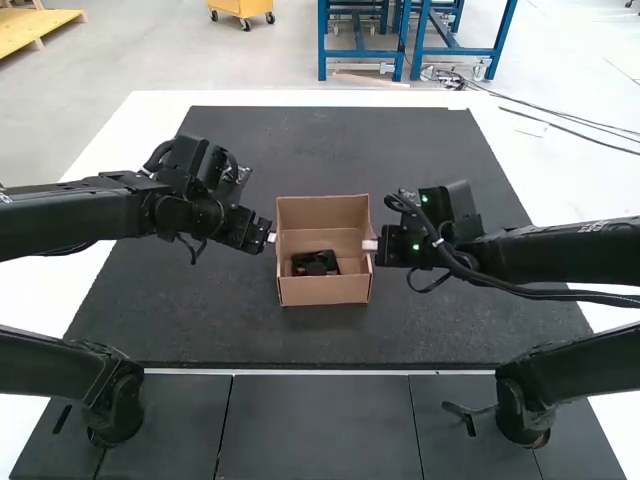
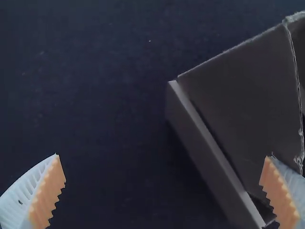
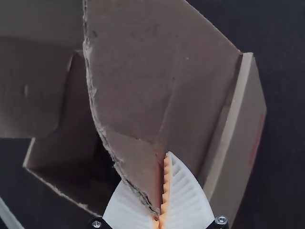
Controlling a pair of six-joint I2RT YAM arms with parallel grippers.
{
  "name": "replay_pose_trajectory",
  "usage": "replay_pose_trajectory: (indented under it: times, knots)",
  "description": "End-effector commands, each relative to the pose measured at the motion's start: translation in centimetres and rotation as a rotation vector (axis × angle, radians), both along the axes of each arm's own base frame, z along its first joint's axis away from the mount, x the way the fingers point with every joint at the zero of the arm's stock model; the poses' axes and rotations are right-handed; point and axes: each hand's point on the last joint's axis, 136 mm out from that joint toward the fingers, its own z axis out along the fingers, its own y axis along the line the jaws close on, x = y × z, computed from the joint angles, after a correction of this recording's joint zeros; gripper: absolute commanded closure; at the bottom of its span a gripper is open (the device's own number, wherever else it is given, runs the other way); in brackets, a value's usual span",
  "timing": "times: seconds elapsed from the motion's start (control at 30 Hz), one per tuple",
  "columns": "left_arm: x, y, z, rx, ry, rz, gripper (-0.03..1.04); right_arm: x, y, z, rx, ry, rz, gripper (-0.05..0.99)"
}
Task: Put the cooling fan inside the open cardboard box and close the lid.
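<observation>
The open cardboard box (image 1: 324, 290) stands at the middle of the black mat, its lid flap (image 1: 323, 212) upright at the back. The black cooling fan (image 1: 316, 263) lies inside on the box floor. My left gripper (image 1: 270, 237) is at the box's left wall. In the left wrist view this gripper (image 2: 162, 195) is open wide, one orange pad (image 2: 275, 193) close by the left side flap (image 2: 238, 109). My right gripper (image 1: 371, 244) is at the right wall. Its fingers (image 3: 183, 195) are shut on the torn edge of the right side flap (image 3: 157, 95).
The black mat (image 1: 180, 300) covers most of the white table, with free room all around the box. Both arm bases (image 1: 110, 405) stand at the near edge. Dark panels lie along the front.
</observation>
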Motion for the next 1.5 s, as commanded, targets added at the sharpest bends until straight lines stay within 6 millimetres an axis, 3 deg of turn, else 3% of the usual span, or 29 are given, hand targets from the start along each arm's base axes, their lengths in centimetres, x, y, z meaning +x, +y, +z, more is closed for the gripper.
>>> replay_pose_trajectory:
  times: [0.0, 0.33, 1.3, 1.33, 1.47]
  knots:
    - [-0.4, -0.7, 0.8, -0.029, -0.013, -0.031, 0.04, -1.4, 0.7, -0.4, 0.017, 0.030, 0.049, 0.96]
    - [-1.9, -0.2, -0.9, 0.018, 0.051, -0.065, 0.04, -1.2, 0.1, -0.8, -0.030, -0.009, 0.044, 0.96]
    - [-2.6, 0.9, 0.5, 0.026, 0.015, -0.057, 0.04, -1.3, -0.6, -1.5, -0.098, -0.051, 0.054, 0.95]
    - [-2.5, 0.9, 0.6, 0.027, 0.011, -0.054, 0.04, -1.1, -0.5, -1.4, -0.096, -0.054, 0.052, 0.90]
    - [-2.5, 1.0, 0.9, 0.024, 0.000, -0.051, 0.04, -0.3, -0.1, 0.2, -0.064, -0.070, 0.033, 0.51]
